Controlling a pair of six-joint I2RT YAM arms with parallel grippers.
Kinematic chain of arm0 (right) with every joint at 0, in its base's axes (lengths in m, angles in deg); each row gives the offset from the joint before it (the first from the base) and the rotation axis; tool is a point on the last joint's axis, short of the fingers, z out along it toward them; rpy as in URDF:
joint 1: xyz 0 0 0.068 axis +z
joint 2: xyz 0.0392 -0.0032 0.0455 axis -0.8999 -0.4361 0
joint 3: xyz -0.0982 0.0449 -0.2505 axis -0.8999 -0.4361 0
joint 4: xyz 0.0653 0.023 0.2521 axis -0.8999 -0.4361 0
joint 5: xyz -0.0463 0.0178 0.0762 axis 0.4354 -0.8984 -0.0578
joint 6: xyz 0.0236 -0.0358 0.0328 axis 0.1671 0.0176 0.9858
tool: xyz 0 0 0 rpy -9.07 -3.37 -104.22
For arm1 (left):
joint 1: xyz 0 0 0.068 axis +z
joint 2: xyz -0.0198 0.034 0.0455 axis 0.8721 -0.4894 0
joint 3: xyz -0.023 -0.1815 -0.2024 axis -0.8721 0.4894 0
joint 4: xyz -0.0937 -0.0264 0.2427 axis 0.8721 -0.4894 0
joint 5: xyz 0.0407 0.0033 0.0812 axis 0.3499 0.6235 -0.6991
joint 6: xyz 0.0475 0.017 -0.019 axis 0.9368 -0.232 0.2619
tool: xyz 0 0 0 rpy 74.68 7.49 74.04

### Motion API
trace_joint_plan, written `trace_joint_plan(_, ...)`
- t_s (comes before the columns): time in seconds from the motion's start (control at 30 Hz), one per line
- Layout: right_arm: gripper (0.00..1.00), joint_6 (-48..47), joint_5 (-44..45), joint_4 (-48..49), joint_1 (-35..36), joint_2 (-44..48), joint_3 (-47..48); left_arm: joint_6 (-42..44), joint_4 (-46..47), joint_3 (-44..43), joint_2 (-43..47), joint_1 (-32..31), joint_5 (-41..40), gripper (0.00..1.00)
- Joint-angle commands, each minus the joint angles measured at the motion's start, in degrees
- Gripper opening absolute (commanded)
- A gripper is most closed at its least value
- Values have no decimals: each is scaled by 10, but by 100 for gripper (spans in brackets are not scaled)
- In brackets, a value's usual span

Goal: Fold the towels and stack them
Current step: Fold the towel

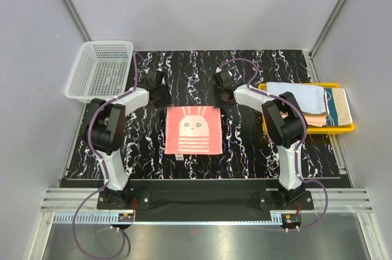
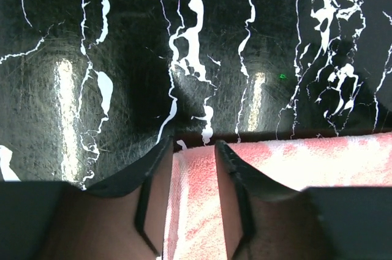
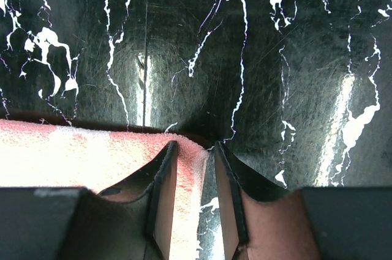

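Top external view: a square coral-pink terry towel (image 1: 193, 130), printed with a white rabbit face and stripes, lies flat at the middle of the glossy black, white-veined table (image 1: 251, 144). The left gripper (image 1: 157, 93) sits at its far-left corner and the right gripper (image 1: 222, 93) at its far-right corner. Both pairs of dark wedge-shaped fingers (image 2: 147, 177) stand slightly parted, with nubby pink pile showing in each gap.

left gripper (image 2: 193, 144) | we hold our fingers (image 2: 156, 177) slightly apart over the far edge of the pink towel (image 2: 306, 162) | black white-veined table (image 2: 122, 58) beyond
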Motion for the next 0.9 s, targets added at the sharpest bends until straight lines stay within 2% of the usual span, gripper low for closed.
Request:
trace_joint_plan(0.0, 38, -4, -5, 16, -8, 2, 4, 6, 12, -19, 45, 3, 15, 41)
trace_joint_plan(0.1, 38, -5, 1, 19, -7, 17, 1, 8, 8, -4, 68, 3, 23, 43)
trace_joint_plan(0.3, 49, -16, 7, 14, -9, 45, 1, 15, -8, 27, 85, 3, 33, 43)
trace_joint_plan(0.5, 49, -14, -1, 6, -8, 74, -3, 18, -16, 46, 70, -3, 21, 38)
trace_joint_plan(0.87, 49, -20, -49, 6, -8, 69, -26, 26, -19, 11, 12, -6, -1, 38)
